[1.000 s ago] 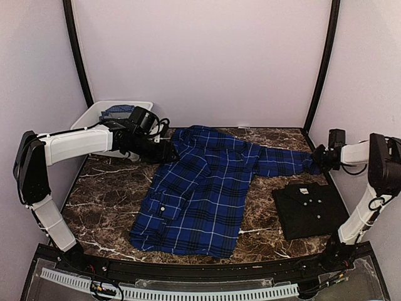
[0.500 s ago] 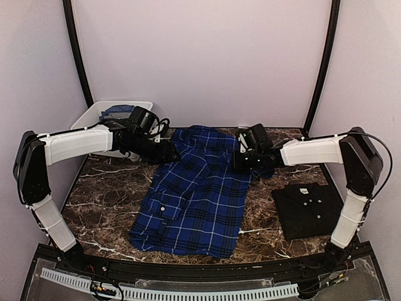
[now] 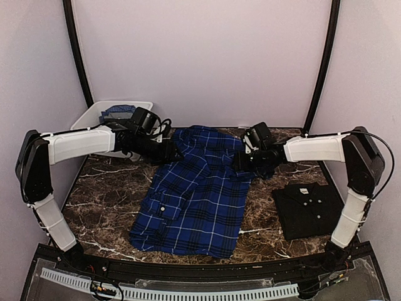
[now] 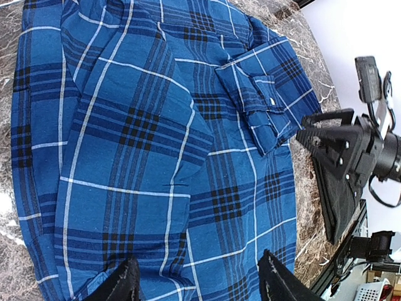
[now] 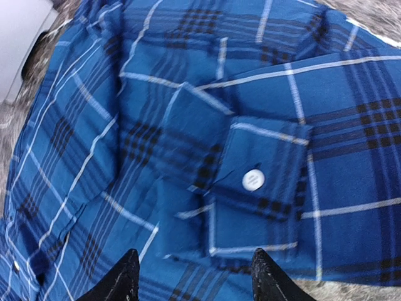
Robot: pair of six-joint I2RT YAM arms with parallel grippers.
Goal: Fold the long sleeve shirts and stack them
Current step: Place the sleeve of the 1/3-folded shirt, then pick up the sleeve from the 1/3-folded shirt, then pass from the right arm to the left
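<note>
The spread shirt [image 3: 194, 200] lay mid-worktop [image 3: 106, 188], the folded shirt [image 3: 310, 210] by the right edge, the tub [image 3: 88, 116] at the far-left corner.

Robot lab booth: plain lilac walls [image 3: 200, 56] around a marble-topped table [image 3: 106, 188]

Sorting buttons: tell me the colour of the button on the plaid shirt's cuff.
The cuff button is white, clearest in the right wrist view.

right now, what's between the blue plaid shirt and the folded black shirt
Nothing lies there. A bare strip of brown marble table separates the blue plaid shirt from the folded black shirt; the top view shows it.
</note>
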